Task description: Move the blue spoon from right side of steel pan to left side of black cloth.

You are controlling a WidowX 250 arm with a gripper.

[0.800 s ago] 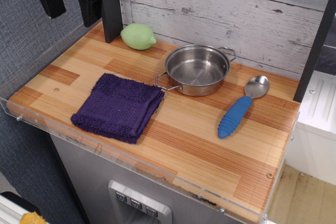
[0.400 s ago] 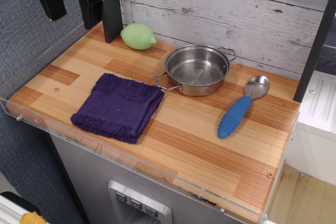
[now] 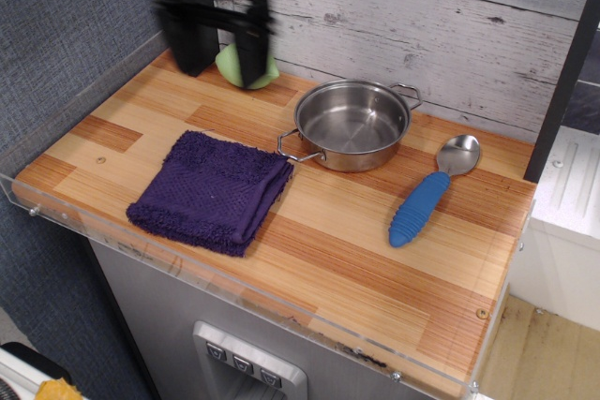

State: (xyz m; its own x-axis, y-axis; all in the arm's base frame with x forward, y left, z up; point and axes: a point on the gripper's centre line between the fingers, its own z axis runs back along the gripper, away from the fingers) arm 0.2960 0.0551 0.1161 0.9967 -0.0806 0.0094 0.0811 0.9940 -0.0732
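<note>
The blue spoon [image 3: 427, 196] lies on the wooden counter to the right of the steel pan [image 3: 351, 125], bowl toward the back wall, blue handle toward the front. The black cloth [image 3: 212, 189], dark purple and folded, lies left of the pan near the front edge. My gripper [image 3: 215, 51] is blurred, high at the back left, above the counter and well away from the spoon. Its two black fingers [image 3: 254, 51] hang apart, open and empty.
A light green lemon [image 3: 246, 68] sits at the back, partly hidden behind my gripper. A black post [image 3: 561, 81] stands at the right. A clear plastic lip [image 3: 234, 289] runs along the counter's front and left edges. A grey plank wall closes the back.
My gripper has moved right and down from the far upper left corner, now over the back of the counter in front of the lemon. The spoon, pan and cloth have not moved.
</note>
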